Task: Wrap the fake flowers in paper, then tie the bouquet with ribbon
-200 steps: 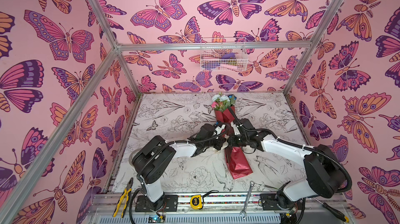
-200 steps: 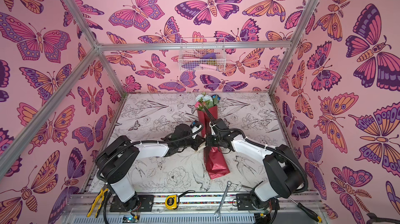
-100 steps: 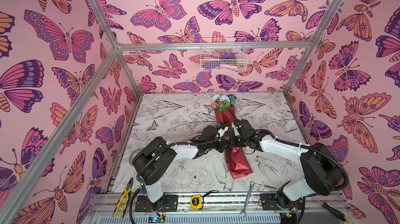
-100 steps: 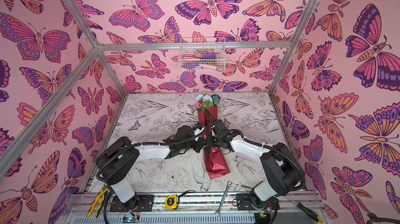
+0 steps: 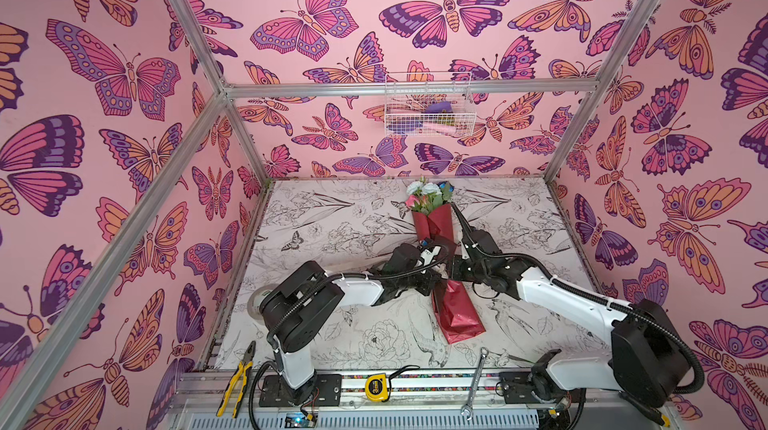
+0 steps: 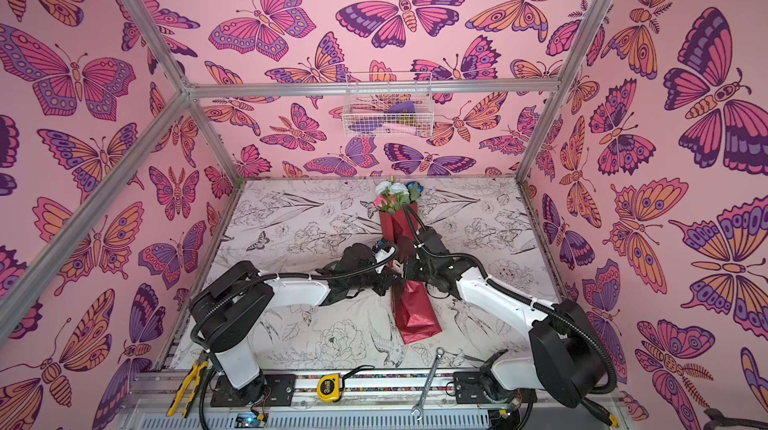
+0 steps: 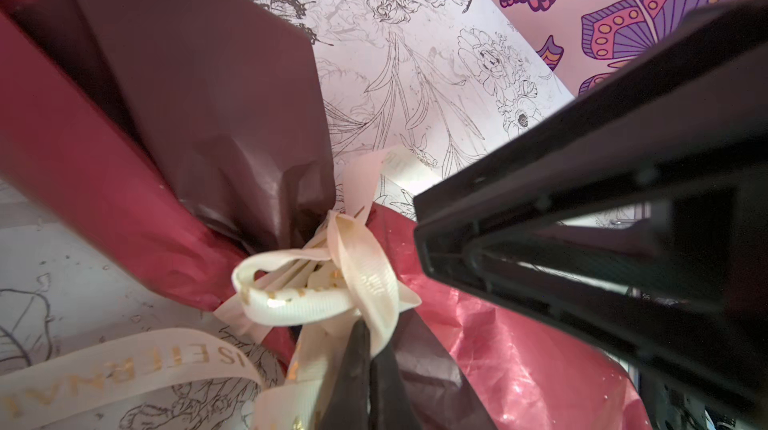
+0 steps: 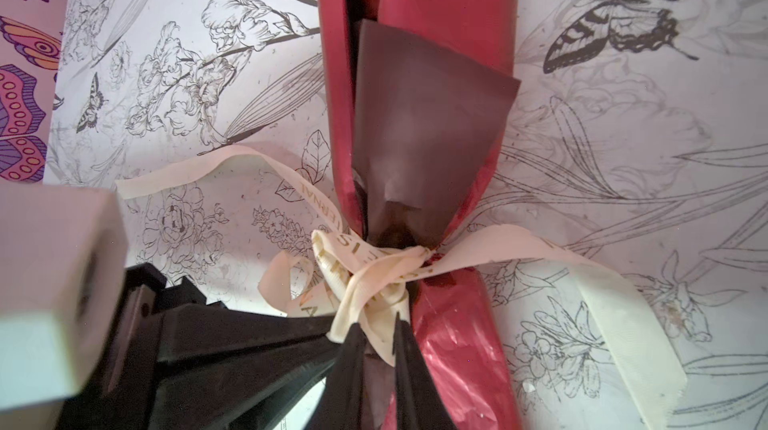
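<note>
Both top views are bright and even, lit softly from above; only faint shadows lie on the table (image 5: pixel 374 336) beside the bouquet (image 5: pixel 432 224), whose glossy lower paper carries small white glints. The walls (image 5: pixel 124 75) far from the bouquet look stretched, as with a wide lens. In the left wrist view the ribbon (image 7: pixel 361 282) on the bouquet is sharp and the paper next to it glares pink. In the right wrist view a pale block (image 8: pixel 54 282) beside the bouquet is blurred, and the table looks washed out

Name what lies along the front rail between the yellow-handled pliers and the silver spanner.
The left arm's black base plate and a round yellow tape measure; both top views show them.
</note>
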Robot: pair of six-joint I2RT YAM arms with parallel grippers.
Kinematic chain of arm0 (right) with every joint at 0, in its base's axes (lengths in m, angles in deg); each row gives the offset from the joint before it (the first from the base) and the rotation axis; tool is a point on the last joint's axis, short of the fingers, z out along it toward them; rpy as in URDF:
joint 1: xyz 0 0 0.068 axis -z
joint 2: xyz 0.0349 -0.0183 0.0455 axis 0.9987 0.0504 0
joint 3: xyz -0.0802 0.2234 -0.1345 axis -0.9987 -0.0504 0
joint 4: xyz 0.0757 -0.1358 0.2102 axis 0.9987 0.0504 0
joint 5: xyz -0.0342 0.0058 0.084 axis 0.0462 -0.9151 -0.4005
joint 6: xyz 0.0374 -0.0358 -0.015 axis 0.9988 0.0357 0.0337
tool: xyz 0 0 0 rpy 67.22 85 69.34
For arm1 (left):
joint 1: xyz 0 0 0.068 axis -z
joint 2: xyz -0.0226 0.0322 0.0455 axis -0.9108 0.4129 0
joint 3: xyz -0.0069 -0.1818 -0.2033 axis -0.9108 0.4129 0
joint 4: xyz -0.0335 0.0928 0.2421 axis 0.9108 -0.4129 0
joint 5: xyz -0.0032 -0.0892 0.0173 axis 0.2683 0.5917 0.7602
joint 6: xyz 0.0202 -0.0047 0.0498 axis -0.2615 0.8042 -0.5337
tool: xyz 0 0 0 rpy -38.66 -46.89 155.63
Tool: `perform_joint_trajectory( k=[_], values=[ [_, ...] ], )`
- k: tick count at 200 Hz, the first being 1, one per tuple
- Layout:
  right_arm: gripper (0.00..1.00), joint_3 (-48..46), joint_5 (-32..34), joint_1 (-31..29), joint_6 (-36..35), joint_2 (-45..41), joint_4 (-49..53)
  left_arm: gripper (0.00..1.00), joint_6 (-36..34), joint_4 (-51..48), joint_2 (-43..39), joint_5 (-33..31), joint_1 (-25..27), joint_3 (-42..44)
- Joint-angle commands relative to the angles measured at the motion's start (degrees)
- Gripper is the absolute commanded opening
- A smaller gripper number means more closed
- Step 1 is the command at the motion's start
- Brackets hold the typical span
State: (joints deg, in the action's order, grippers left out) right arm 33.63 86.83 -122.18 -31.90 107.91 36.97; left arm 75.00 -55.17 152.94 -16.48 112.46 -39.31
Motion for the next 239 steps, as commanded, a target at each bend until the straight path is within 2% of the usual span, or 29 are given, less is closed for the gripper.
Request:
perform_joint_trajectory(
  k=[1,9,35,57,95,145,175,211,239],
  values=[
    [0.32,-0.21,0.63,-0.58,2.69,-0.3,0.76,0.0,0.11,0.93,1.04,0.23,0.17,-0.84],
    [0.37,-0.17,0.15,-0.69,3.12,-0.11,0.34,0.01,0.11,0.82,1.14,0.34,0.22,-0.85],
    [0.43,0.36,-0.39,-1.01,3.45,0.64,-0.42,0.01,0.02,0.88,1.16,0.7,0.26,-0.82],
    [0.45,1.03,-0.51,-1.22,3.12,2.01,-0.39,0.01,-0.02,0.8,1.21,0.78,0.26,-0.82],
    [0.44,2.04,-0.13,-1.49,2.42,5.21,-0.47,0.01,-0.04,0.8,0.98,0.96,0.26,-1.0],
    [0.27,1.14,2.47,-1.47,3.32,6.13,0.09,0.04,0.16,0.8,-0.01,0.48,0.26,-0.32],
    [0.27,0.91,2.33,-1.48,3.44,6.91,-0.48,0.1,0.65,0.8,-1.33,0.11,0.26,0.3],
    [0.26,0.91,1.67,-1.48,4.1,6.08,-0.9,0.08,0.55,0.53,-0.94,-0.3,0.17,0.15],
    [0.35,0.3,4.3,-1.49,5.09,2.16,0.92,0.04,0.73,0.74,-0.02,0.17,0.17,-0.2]
  ],
)
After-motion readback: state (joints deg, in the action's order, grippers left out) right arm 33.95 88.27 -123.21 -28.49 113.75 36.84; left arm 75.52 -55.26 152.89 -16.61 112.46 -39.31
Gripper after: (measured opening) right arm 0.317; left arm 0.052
